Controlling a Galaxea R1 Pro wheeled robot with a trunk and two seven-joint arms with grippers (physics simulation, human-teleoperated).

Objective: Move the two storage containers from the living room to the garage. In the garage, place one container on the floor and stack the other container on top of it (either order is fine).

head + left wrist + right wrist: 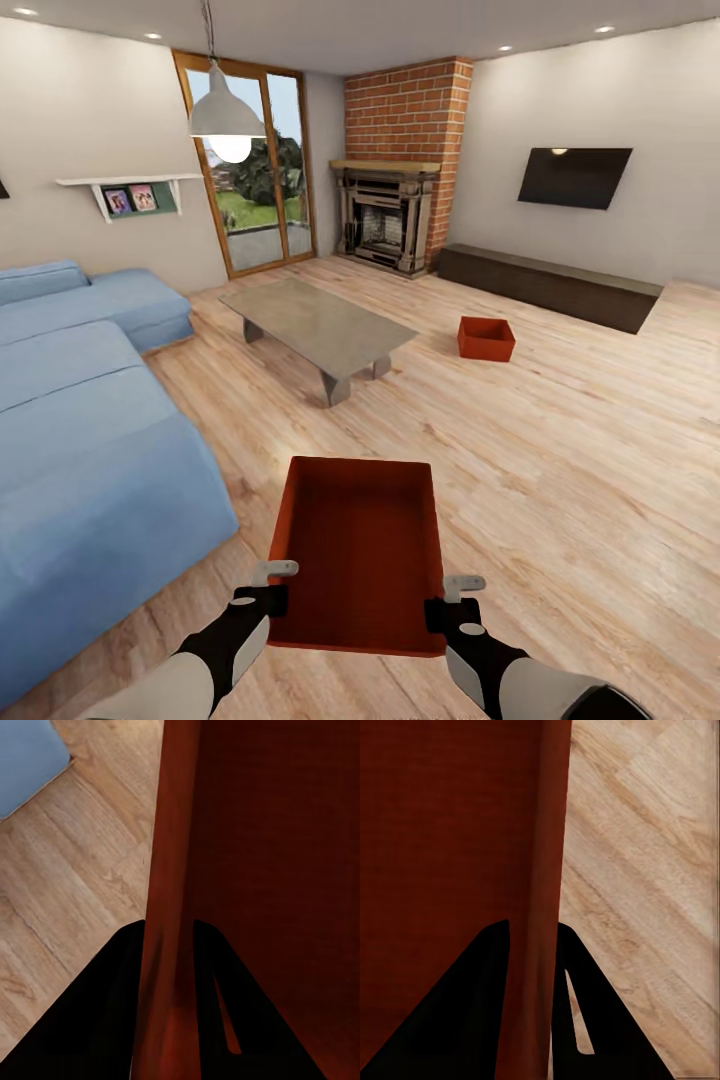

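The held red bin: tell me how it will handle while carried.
The red bin looks rigid: its walls stay straight though pinched only at the near corners by the left gripper and right gripper. Empty and open-topped, it is probably light. Its far end overhangs unsupported, but it does not sag.

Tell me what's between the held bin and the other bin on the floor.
Head view: only wood floor between the held bin and the other bin.

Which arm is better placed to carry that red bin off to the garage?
Neither alone. The left gripper clamps the held container's left wall and the right gripper its right wall, so both should carry it together. The other container sits far ahead.
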